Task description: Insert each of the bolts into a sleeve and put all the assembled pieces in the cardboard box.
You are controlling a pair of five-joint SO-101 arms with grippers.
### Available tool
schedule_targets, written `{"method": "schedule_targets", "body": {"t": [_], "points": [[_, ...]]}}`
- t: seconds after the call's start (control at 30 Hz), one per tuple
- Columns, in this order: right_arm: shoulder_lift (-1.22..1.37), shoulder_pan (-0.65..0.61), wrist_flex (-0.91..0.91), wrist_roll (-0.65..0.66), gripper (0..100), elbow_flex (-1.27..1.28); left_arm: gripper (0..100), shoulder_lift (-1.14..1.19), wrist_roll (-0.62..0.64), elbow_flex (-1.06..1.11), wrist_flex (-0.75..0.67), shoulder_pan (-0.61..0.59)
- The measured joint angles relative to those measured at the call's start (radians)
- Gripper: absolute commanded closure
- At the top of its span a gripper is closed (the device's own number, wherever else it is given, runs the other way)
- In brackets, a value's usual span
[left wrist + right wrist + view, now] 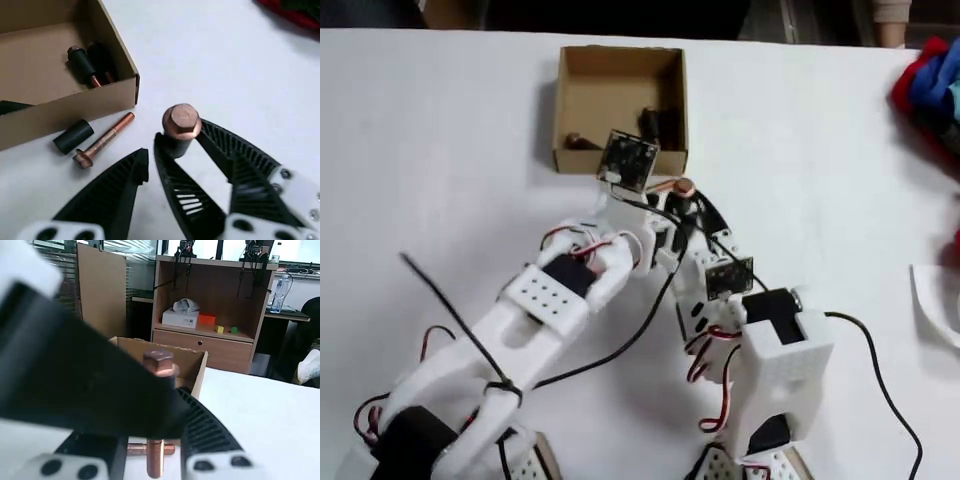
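An upright bolt (pixel 181 119), head uppermost, is gripped by the right end effector (pixel 678 205) just outside a corner of the cardboard box (pixel 75 112). A dark sleeve (pixel 176 147) is seen around its shank below the head, and in the right wrist view the threaded end is seen protruding beneath. The left end effector (pixel 151 147) is held at this bolt, its fingers widely parted with the bolt between them; whether the nearer finger touches the sleeve cannot be told. That finger is placed between the gripped bolt and a loose bolt (pixel 106 137), which lies flat on the white tabletop (pixel 440 130) just outside the box wall, with a loose sleeve (pixel 73 136) just beside its head. Inside the box, an assembled piece (pixel 81 62) is seen near the wall, with a second dark piece (pixel 102 60) beside it. In the right wrist view one side is masked by a large dark blurred shape close to the lens, and a wooden shelf unit (pixel 210 310) is seen beyond the box. At the tabletop's right edge a red and blue cloth (pixel 928 80) and a white curved object (pixel 932 315) are found, well apart from the box. A black cable (pixel 880 380) is laid across the tabletop beside the right arm.
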Motion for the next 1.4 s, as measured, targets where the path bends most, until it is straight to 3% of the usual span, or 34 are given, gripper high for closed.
{"method": "schedule_targets", "body": {"t": [0.3, 0.53, 0.67, 0.77, 0.87, 1.03, 1.2, 1.4], "points": [[0.000, 0.000, 0.006, 0.000, 97.7, 0.000, 74, 0.000, 0.000, -0.155, 0.086, -0.087], [0.023, 0.000, 0.135, 0.000, 97.7, -0.060, 75, 0.000, 0.000, -0.466, 0.476, -0.235], [0.025, 0.000, 0.166, 0.000, 97.7, -0.107, 75, 0.000, -0.005, -0.480, 0.703, -0.371], [0.025, 0.000, 0.166, 0.057, 97.7, -0.180, 75, 0.000, -0.098, -0.411, 0.761, -0.476], [0.025, 0.000, 0.169, 0.167, 97.7, -0.295, 75, 0.000, -0.242, -0.334, 0.749, -0.559], [0.038, 0.000, 0.287, 0.284, 97.7, -0.586, 75, 0.000, -0.299, -0.216, 0.638, -0.611], [0.038, 0.000, 0.634, 0.315, 97.7, -0.902, 75, 0.000, -0.308, -0.081, 0.485, -0.614], [0.040, -0.032, 1.220, 0.316, 97.7, -1.138, 75, 0.000, -0.308, 0.049, 0.311, -0.614]]}}
